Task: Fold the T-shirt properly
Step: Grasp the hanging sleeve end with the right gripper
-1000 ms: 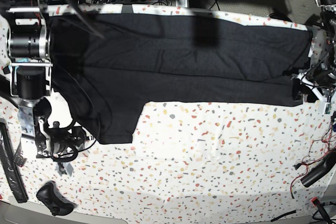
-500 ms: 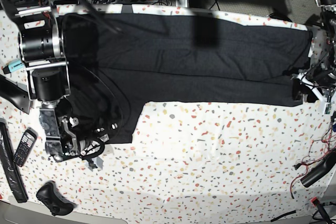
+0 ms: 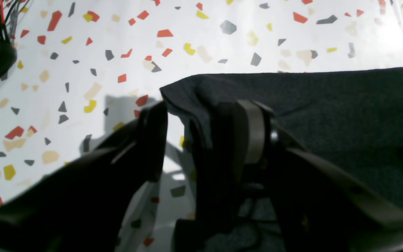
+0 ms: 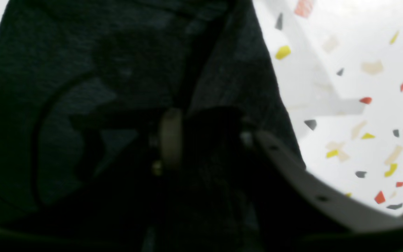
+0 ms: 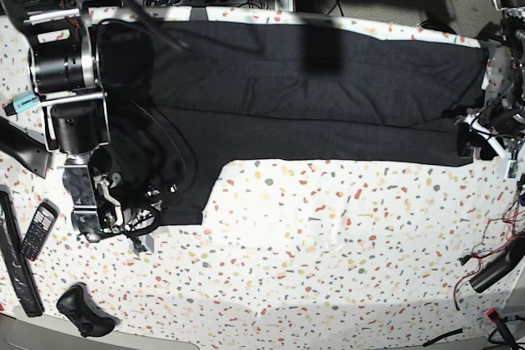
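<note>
- Because the T-shirt [image 5: 312,92] is stretched long across the far half of the worktop [image 5: 328,260], with a shorter flap hanging toward the near edge at one end, each arm sits at one end of the cloth, which looks like a set-up for drawing a lengthwise fold over.
- At the shirt's plain end, the left gripper [image 3: 201,140] has its jaws apart, a folded corner of the cloth draped over one finger [image 3: 254,136]; it reads as released around the corner, not clamped on it.
- At the shirt's flap end, the right gripper [image 4: 205,136] is buried in dark fabric in its wrist view; one pale finger [image 4: 170,140] shows against the cloth, but whether the jaws pinch the fabric I cannot tell.
- The shirt is a matte black knit with a fine grain, soft and limp, lying in shallow creases with a long ridge running its length; no print shows on the upturned side.
- Under and beside the shirt, the worktop cover is glossy white with scattered red, yellow and grey terrazzo chips, smooth enough to let cloth slide.
- Beyond the shirt's flap end, a handset [image 5: 38,229] lies on the worktop, clear of the cloth.
</note>
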Robot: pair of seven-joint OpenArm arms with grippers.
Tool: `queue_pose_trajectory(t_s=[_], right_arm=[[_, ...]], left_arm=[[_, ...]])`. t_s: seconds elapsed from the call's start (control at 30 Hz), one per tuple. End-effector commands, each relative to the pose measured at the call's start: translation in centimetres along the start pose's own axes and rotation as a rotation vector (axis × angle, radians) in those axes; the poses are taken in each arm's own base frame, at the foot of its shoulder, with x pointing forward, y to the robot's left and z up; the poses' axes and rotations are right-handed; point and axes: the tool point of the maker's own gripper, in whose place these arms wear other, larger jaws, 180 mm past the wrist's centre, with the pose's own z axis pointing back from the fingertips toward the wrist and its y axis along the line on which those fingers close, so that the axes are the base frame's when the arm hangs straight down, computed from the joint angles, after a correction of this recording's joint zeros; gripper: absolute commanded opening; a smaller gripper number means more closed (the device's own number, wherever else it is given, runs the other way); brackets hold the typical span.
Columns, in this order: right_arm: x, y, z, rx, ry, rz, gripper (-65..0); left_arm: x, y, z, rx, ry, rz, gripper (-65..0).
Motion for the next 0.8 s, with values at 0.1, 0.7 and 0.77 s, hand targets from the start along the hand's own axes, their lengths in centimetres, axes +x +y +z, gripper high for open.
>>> queue_pose_trajectory(t_s=[0.1,0.7,0.77], right_arm=[[2.7,-1.3,1.4,-0.028,-0.081,-0.005,-55.9],[5.8,2.9,6.4,0.040,-0.167,0.188,-65.0],[5.5,4.6,7.4,0.064,-0.195,0.220,-65.0]], left_arm=[[2.2,0.8,0.5,0.013,-0.057,-0.020,-36.0],[2.1,0.8,0.5,0.013,-0.056,-0.020,-36.0],[2.1,0.8,0.5,0.013,-0.055,-0.021,-36.0]])
